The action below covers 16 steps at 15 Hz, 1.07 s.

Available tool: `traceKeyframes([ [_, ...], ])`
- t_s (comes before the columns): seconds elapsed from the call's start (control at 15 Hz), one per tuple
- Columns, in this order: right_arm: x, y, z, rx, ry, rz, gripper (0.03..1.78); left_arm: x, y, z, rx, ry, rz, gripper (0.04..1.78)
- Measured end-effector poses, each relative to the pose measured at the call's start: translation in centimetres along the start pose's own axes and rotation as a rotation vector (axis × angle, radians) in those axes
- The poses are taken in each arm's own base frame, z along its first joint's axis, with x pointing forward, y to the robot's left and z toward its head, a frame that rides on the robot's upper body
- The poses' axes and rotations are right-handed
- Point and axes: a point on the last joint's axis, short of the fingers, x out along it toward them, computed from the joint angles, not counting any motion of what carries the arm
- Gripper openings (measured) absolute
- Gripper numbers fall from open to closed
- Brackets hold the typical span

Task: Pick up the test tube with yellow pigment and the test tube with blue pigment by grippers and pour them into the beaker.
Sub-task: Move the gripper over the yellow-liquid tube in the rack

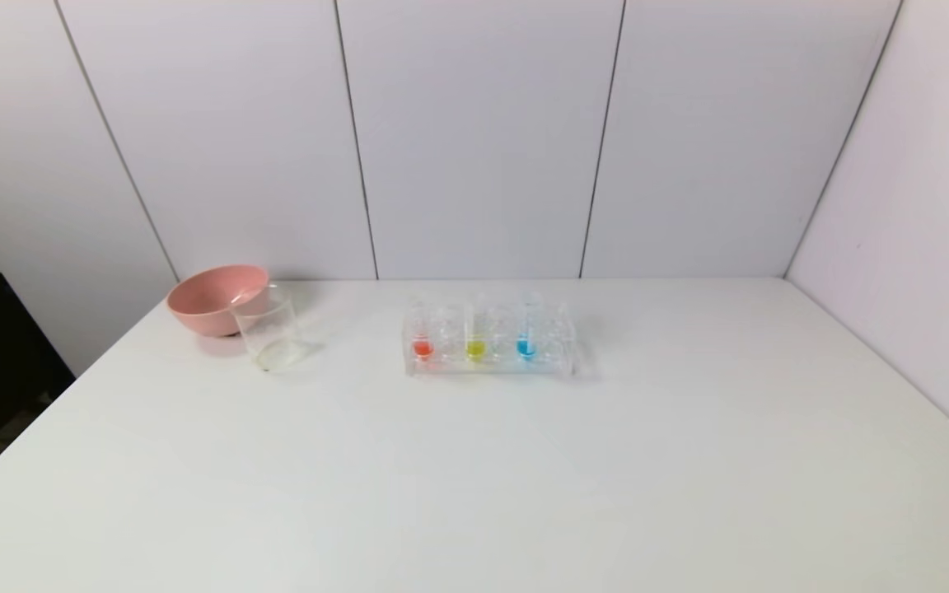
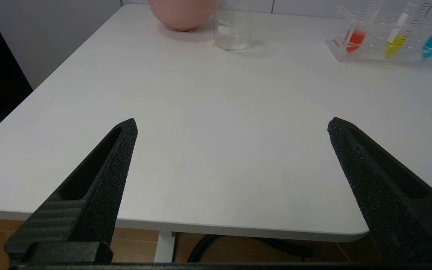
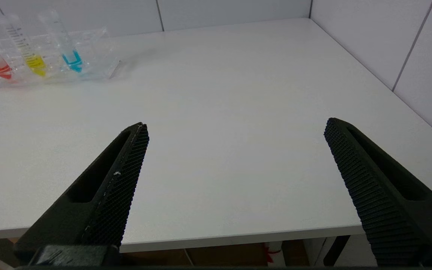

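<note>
Both black two-jaw grippers, left (image 2: 231, 125) and right (image 3: 236, 125), are hovering wide open and empty-handed at the white table's (image 1: 474, 478) near edge, well apart from the clear tube rack (image 1: 489, 339).

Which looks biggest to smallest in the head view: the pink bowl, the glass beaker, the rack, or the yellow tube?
1. Clear plastic test tube rack, the widest.
2. Round pink bowl.
3. Clear glass beaker.
4. Slim clear tube with yellow liquid, the thinnest.
</note>
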Motion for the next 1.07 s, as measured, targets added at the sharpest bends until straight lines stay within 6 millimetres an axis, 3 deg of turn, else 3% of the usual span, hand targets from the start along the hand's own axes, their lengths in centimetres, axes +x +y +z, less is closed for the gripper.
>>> traceKeyframes([
  [1.07,0.00,0.00,0.01,0.000,-0.001,0.000,1.71,0.00,0.00,0.00,0.001,0.000,-0.001,1.78],
])
